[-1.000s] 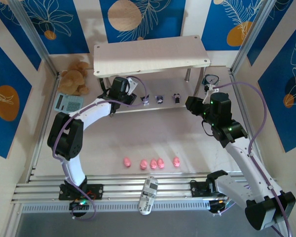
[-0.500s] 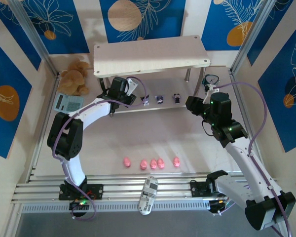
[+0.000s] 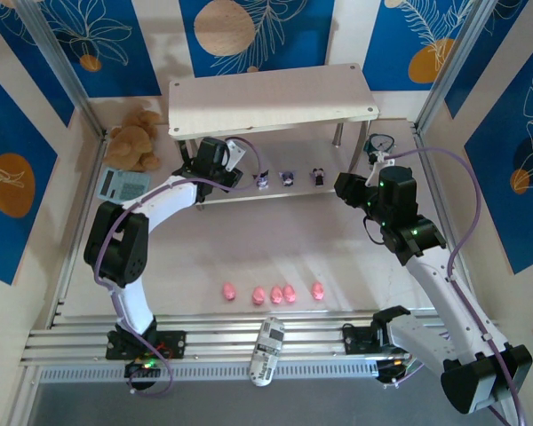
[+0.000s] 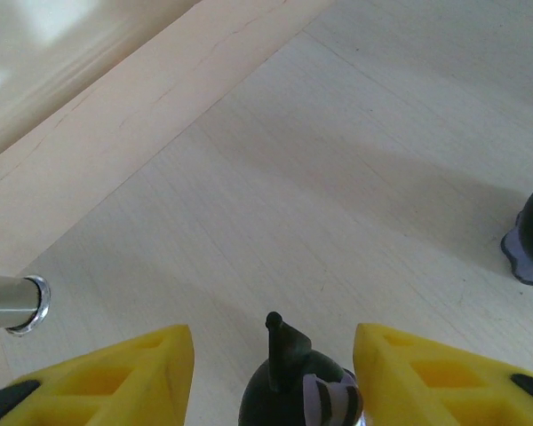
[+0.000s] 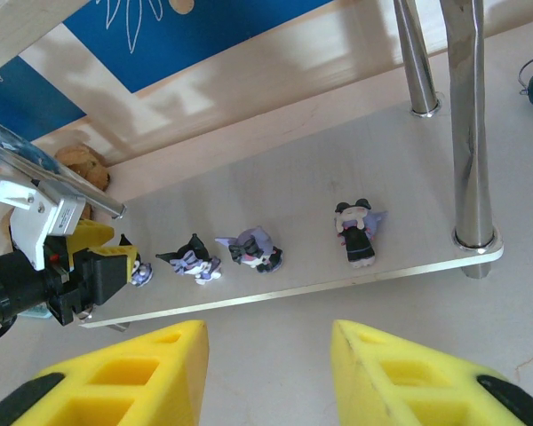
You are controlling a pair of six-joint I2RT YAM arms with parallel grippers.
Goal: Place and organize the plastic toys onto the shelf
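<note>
**Item 1.** Dark purple-and-white plastic figurine with pointed ears [image 4: 295, 390]. It is standing on the lower board of the shelf, at the left end of its row. It is sitting between the two yellow fingers [image 4: 115, 377] of the left gripper [image 4: 271, 335]. The jaws are standing apart around it, open rather than clamped. Bare board is showing between the figurine and the left-hand finger. On the other side, touching or just clear cannot be told.

**Items 2–4.** Second figurine [image 5: 194, 258], third figurine [image 5: 253, 250] and fourth figurine [image 5: 357, 232], all the same dark purple-and-white kind. They are lying in one line along the front of the same board. The second is sitting just beside the left gripper, and the fourth is sitting near the right front leg.

**Item 5.** Five small pink plastic pig figures [image 3: 276, 293]. They are lying in a loose row on the table, well apart from the shelf and from both grippers.

**Item 6.** Shelf [image 3: 275, 93], a two-tier rack of pale whitish wood boards on thin silver metal legs. It is standing at the far side of the table.

**Item 7.** Right gripper [image 5: 266, 342]. It is hovering in front of the lower board with its yellow jaws parted and nothing between them.

**Item 8.** Brown plush teddy bear [image 3: 135, 138]. It is sitting to the left of the shelf.
</note>
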